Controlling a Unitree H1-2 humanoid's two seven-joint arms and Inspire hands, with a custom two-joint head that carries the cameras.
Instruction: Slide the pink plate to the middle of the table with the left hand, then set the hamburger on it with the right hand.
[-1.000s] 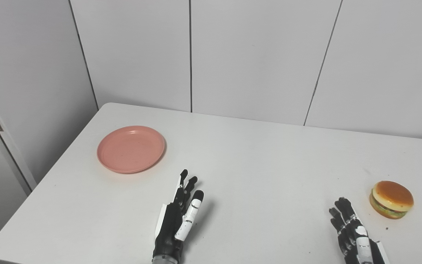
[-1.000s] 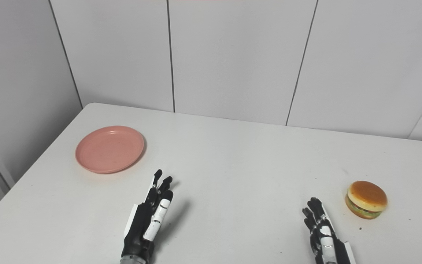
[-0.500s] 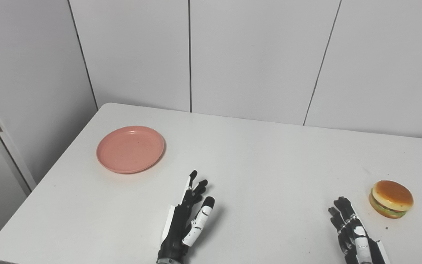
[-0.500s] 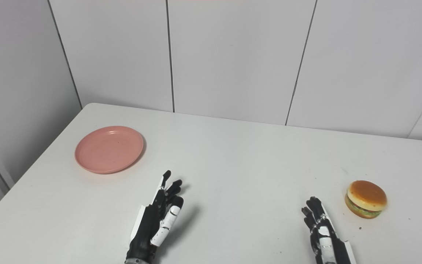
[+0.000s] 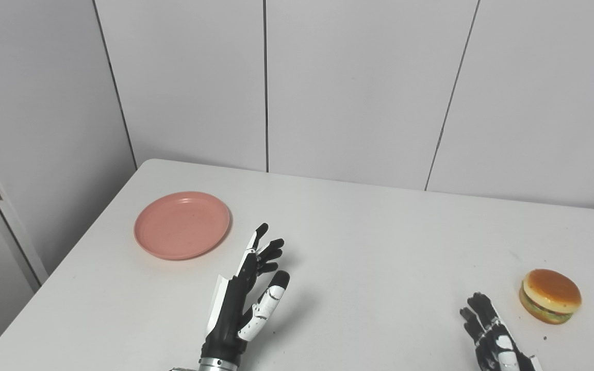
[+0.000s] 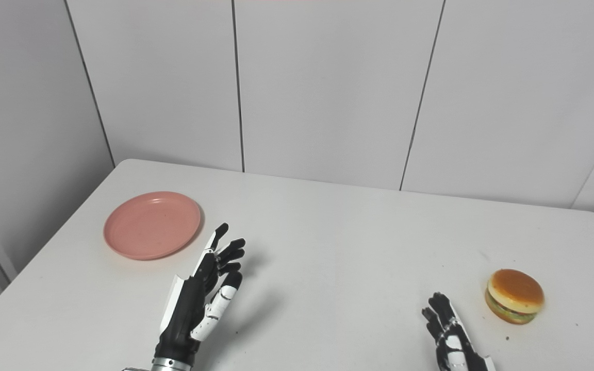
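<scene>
We see a white desk (image 5: 369,247) filling most of the scene, backed by pale wall panels (image 5: 359,87) on the far side. On its left part, toward the far edge, lies the pink plate (image 5: 182,224), flat on the surface with nothing on it. The left hand (image 5: 245,299) is raised above the desk just right of the plate and nearer to us, apart from it; its fingers (image 5: 268,252) are spread and slightly curled, and it holds nothing. At the near right edge the right hand (image 6: 454,342) is only partly in view, its fingers slightly curled and close together, holding nothing. The hamburger (image 5: 550,296) sits upright on the far right of the desk, just beyond and to the right of that hand, not touching it.
</scene>
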